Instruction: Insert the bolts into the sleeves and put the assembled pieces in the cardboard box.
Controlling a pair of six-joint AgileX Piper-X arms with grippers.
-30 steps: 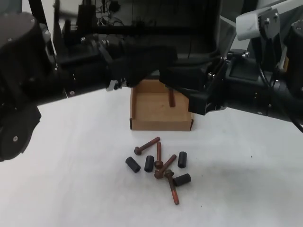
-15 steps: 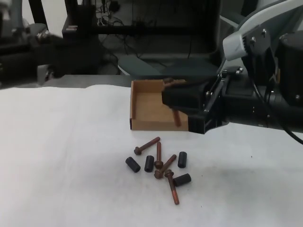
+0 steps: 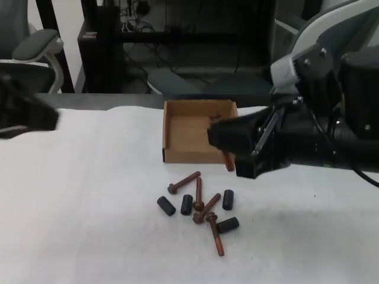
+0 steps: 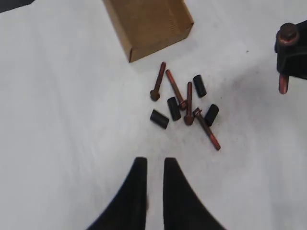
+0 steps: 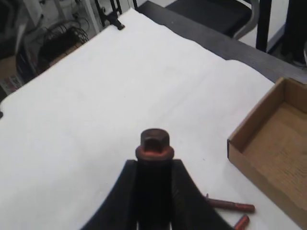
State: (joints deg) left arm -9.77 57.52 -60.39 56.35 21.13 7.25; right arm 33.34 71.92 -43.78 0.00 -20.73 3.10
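Note:
My right gripper [image 3: 227, 152] hangs just in front of the cardboard box [image 3: 198, 155], shut on a black sleeve [image 5: 153, 184] with a rusty bolt [image 5: 154, 143] through it. The bolt's head stands above the fingers and its tip [image 3: 228, 164] pokes out below. The same gripper [image 4: 289, 51] and bolt [image 4: 283, 82] appear in the left wrist view. Several loose bolts [image 3: 185, 181] and black sleeves [image 3: 166, 206] lie in a small pile [image 4: 184, 103] on the white bench in front of the box. My left gripper [image 4: 154, 165] is high over the bench's left side, narrowly open and holding nothing.
The left arm [image 3: 23, 112] is at the far left edge of the bench. The box's floor [image 5: 288, 143] looks bare. White bench surface [image 3: 89, 225] spreads left and front of the pile. Chairs and dark stands are behind the bench.
The left arm has pulled away from over the box to the far left. My right gripper has come a little lower with the bolt and sleeve.

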